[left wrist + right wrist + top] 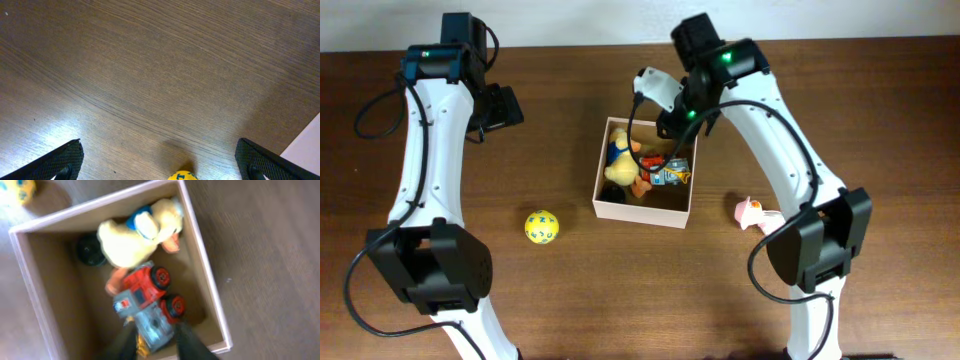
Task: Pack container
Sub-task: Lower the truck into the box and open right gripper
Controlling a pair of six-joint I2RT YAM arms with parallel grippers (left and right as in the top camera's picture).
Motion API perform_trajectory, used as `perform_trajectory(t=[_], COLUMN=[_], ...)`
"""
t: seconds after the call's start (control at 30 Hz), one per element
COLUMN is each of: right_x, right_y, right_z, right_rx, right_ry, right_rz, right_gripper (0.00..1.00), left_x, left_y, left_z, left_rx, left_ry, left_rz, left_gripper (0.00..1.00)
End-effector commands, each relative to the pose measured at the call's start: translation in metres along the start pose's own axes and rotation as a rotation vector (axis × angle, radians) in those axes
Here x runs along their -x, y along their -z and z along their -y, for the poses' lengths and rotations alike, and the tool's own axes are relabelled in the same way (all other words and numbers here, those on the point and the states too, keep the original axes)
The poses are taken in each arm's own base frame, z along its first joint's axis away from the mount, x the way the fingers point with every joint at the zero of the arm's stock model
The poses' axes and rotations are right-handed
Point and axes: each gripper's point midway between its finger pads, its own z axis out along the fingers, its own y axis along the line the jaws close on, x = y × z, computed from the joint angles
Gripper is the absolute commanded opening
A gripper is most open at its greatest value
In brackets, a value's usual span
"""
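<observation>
The container [642, 213] is a white box with a tan inside, standing mid-table. In it lie a cream duck toy [135, 235], a red and grey toy truck [150, 300] and a dark round thing [90, 250]. My right gripper [156, 330] hovers above the box, its fingers nearly closed above the truck's grey end; that view is blurred. Overhead, it [672, 150] hangs over the box's right half. My left gripper [157, 145] stands wide open and empty over bare wood, far left of the box [505, 105]. A yellow ball [182, 175] peeks in at the bottom edge between its fingers.
The yellow ball [542, 226] lies on the table left of the box. A small pink toy [750, 212] lies right of it, by the right arm. The table's back edge meets a white wall.
</observation>
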Motion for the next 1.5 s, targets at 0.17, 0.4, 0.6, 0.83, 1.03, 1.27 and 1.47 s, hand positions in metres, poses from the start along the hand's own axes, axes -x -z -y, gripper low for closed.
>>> perform_trajectory(t=[0.17, 0.4, 0.6, 0.83, 1.03, 1.27, 1.47], right_x=[-0.013, -0.016, -0.034, -0.042, -0.032, -0.022, -0.039], right_y=[0.013, -0.003, -0.029, -0.052, -0.055, -0.069, -0.091], right_z=[-0.034, -0.041, -0.047, -0.045, -0.035, -0.023, -0.028], right_rx=[0.090, 0.160, 0.218, 0.231, 0.196, 0.152, 0.178], right_ry=[-0.048, -0.067, -0.108, -0.115, -0.096, -0.071, -0.082], right_rz=[-0.073, -0.083, -0.151, -0.170, -0.123, -0.065, -0.099], right_gripper=[0.12, 0.04, 0.04, 0.04, 0.04, 0.04, 0.04], left_x=[0.001, 0.001, 0.001, 0.001, 0.001, 0.001, 0.001], left_y=[-0.002, -0.002, -0.002, -0.002, -0.002, -0.002, -0.002], left_z=[-0.001, -0.001, -0.001, -0.001, -0.001, -0.001, -0.001], left_rx=[0.011, 0.011, 0.012, 0.011, 0.011, 0.011, 0.011], left_ry=[-0.009, -0.009, -0.010, -0.010, -0.010, -0.010, -0.010], left_rz=[0.000, 0.000, 0.000, 0.000, 0.000, 0.000, 0.000], left_gripper=[0.99, 0.99, 0.99, 0.99, 0.99, 0.99, 0.99])
